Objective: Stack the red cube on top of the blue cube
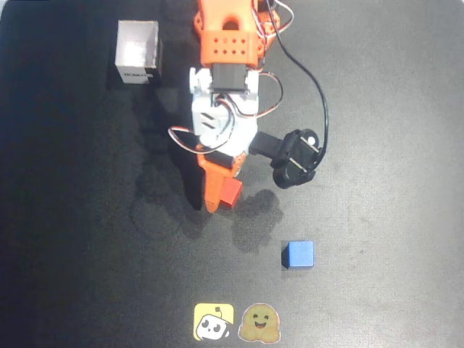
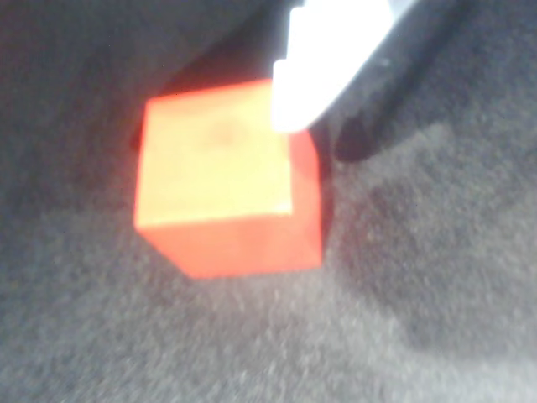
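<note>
While the arm reaches down the middle of the black table [image 1: 377,87] in the overhead view, its gripper [image 1: 221,192] sits low at the red cube [image 1: 231,193], with the orange finger [image 1: 211,187] pressed along the cube's left side. The other finger's place is hard to make out from above. In the wrist view a white finger [image 2: 315,71] overlaps the far right corner of the red cube [image 2: 220,197], which rests on the table surface [image 2: 419,319]; whether the fingers are clamped on the cube or only beside it I cannot tell. The blue cube [image 1: 299,254] lies apart, nearer and to the right. A white box [image 1: 138,52] stands at far left, and two stickers [image 1: 235,322] lie at the near edge.
</note>
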You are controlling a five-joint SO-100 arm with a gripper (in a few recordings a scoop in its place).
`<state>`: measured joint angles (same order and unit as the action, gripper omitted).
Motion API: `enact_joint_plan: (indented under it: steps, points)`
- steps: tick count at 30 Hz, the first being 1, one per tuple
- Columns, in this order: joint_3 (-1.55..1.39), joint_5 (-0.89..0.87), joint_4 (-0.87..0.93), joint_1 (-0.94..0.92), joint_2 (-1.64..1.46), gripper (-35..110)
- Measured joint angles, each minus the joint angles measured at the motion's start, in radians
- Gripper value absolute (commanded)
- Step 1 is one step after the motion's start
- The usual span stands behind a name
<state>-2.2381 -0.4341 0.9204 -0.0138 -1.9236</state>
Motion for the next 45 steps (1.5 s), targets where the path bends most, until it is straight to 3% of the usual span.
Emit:
enact_joint_plan:
  steps: [19,26,33,38,45]
  points:
    - [-0.071,0.012,-0.186,0.011,0.17,28]
    - [-0.087,0.006,-0.229,0.011,0.196,0]
    - [-0.087,-0.023,-0.227,0.011,0.201,0]
    - [-0.087,-0.206,-0.158,0.011,0.181,0]
    - [-0.074,-0.73,-0.055,-0.009,0.071,0]
